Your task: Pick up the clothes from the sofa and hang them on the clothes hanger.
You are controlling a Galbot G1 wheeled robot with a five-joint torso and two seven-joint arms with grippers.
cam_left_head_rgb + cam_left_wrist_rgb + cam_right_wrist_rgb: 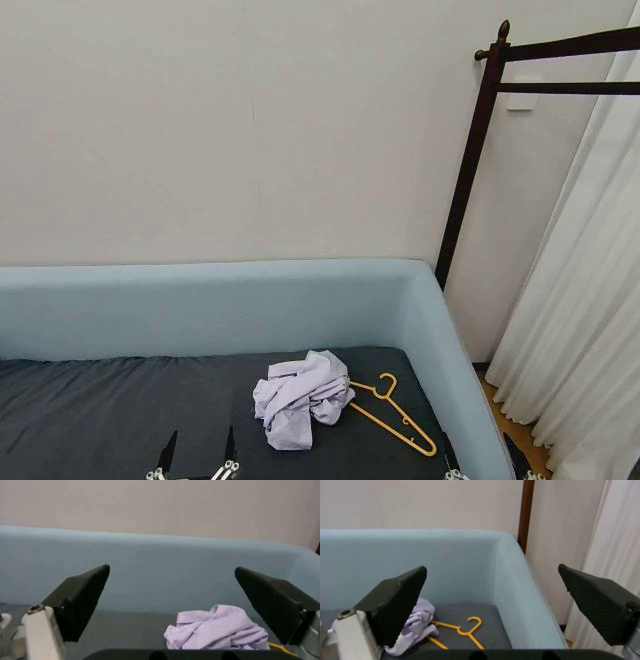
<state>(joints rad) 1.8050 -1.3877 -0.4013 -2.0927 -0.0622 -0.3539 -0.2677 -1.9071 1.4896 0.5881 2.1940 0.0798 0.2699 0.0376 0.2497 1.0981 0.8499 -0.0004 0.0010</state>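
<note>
A crumpled lilac shirt (298, 398) lies in a soft, bunched heap on the dark grey seat cushion (100, 410) of the pale blue sofa (200, 305), toward its right end. Just beside it on the arm side, touching its edge, an orange plastic hanger (392, 412) lies flat, its thin triangular frame and open hook resting on the cushion.

The head view takes in the dark wooden clothes rack (470, 160) standing past the sofa's right arm: a slim upright with a turned knob on top and two cross bars running off to the right, with a white pleated curtain (590, 300) hanging behind them.

The left gripper (172, 588) hovers low over the seat in front of the shirt, its two black wedge-shaped fingers (80, 600) spread wide with nothing between them. Its wrist camera looks at the shirt's folds from close by, against the smooth padded backrest.

The right gripper (492, 588) is near the sofa's right arm, its dimpled pads likewise held far apart and holding nothing. Its wrist camera looks over the hanger's hook, part of the shirt, and a length of the rack's upright against the plain wall.
</note>
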